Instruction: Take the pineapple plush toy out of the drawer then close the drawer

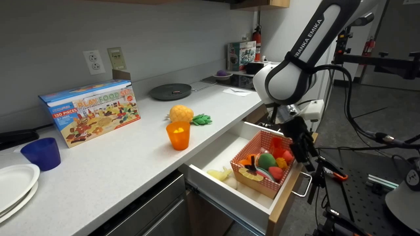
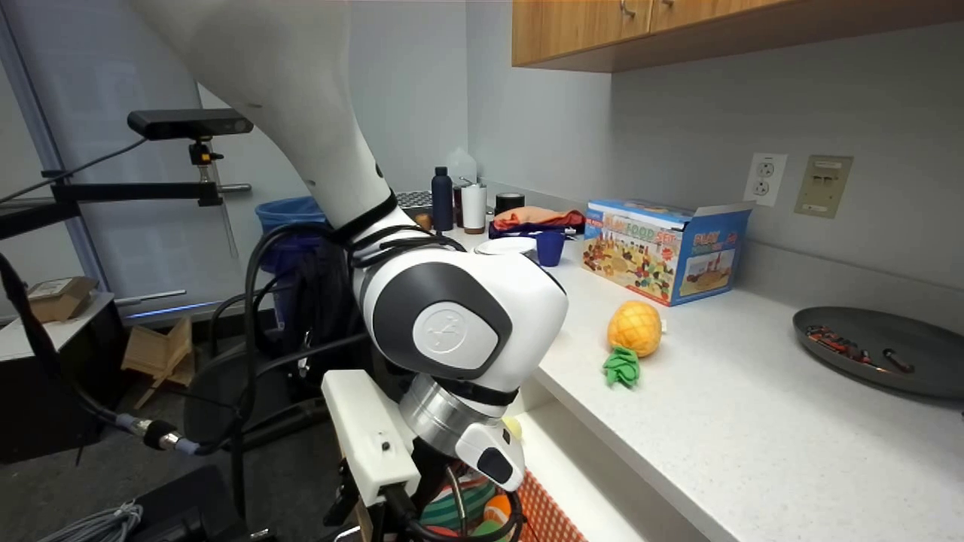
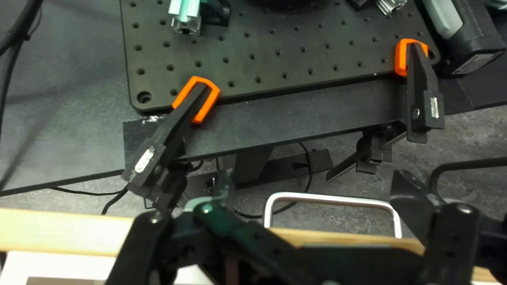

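The pineapple plush toy [image 1: 181,114] lies on its side on the table [image 1: 124,170], left of centre in an exterior view, just behind the translucent orange cup [image 1: 178,137]. It is out of the drawer [image 1: 226,193], which stands open at lower right.

The hand [image 3: 315,192] has its fingers spread and grips nothing. In the wrist view the slim metal bar handle [image 3: 332,199] shows between them; how far below the fingertips it sits, I cannot tell.

The plush should be light, soft and hard to damage; its rounded body offers the best hold, since the green leaves [image 1: 201,120] look floppy. The drawer, now the thing to handle, is rigid, and the basket [image 1: 257,186] of toy fruit [image 1: 267,161] adds some weight. Pushing the brown wood front panel [image 1: 283,209] near its middle seems best; off-centre pressure could make it bind.
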`<action>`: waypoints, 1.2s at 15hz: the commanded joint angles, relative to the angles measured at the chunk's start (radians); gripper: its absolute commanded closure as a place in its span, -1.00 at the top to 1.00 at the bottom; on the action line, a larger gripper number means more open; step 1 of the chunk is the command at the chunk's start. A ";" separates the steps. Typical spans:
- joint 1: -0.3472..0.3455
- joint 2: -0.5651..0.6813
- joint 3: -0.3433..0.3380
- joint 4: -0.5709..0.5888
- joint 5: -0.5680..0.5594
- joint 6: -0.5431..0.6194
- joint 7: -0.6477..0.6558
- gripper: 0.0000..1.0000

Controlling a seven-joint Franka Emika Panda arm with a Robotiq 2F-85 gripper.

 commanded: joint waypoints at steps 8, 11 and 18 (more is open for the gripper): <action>-0.006 0.092 0.018 0.118 0.036 0.256 0.019 1.00; -0.006 0.126 0.023 0.173 0.036 0.329 0.034 1.00; 0.009 0.190 0.030 0.268 -0.002 0.485 0.080 1.00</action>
